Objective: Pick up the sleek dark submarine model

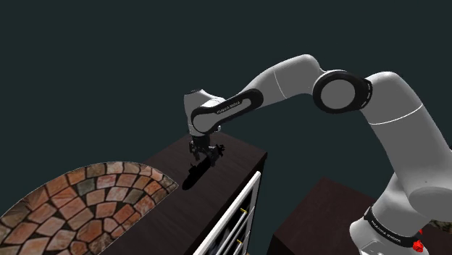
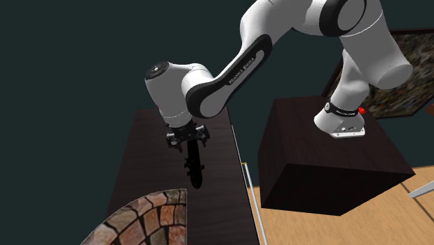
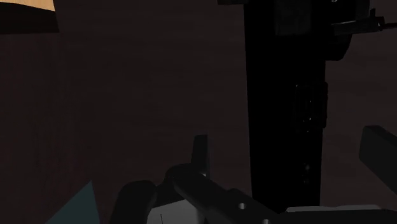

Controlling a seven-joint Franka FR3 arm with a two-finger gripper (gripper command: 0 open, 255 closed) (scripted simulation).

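Note:
The submarine model (image 1: pixel 195 175) is a long, slim black shape lying on the dark wooden cabinet top (image 1: pixel 232 156). In the second exterior view the submarine model (image 2: pixel 195 169) stretches from under the hand toward the camera. My gripper (image 1: pixel 206 153) hangs just above its far end, pointing down. Seen from the other side, the gripper (image 2: pixel 188 139) is low over the cabinet top (image 2: pixel 149 160). In the wrist view the submarine (image 3: pixel 283 95) runs lengthwise between the fingers. The gripper (image 3: pixel 289 153) is open, and its fingers (image 3: pixel 200 151) stand apart on either side of the hull without touching it.
A rounded brick-patterned surface (image 1: pixel 87 203) covers the near end of the cabinet top, seen again as the brick surface (image 2: pixel 149 219). A white open frame with thin bars runs down the cabinet's side. My dark stand (image 2: pixel 327 160) is beside the cabinet across a narrow gap.

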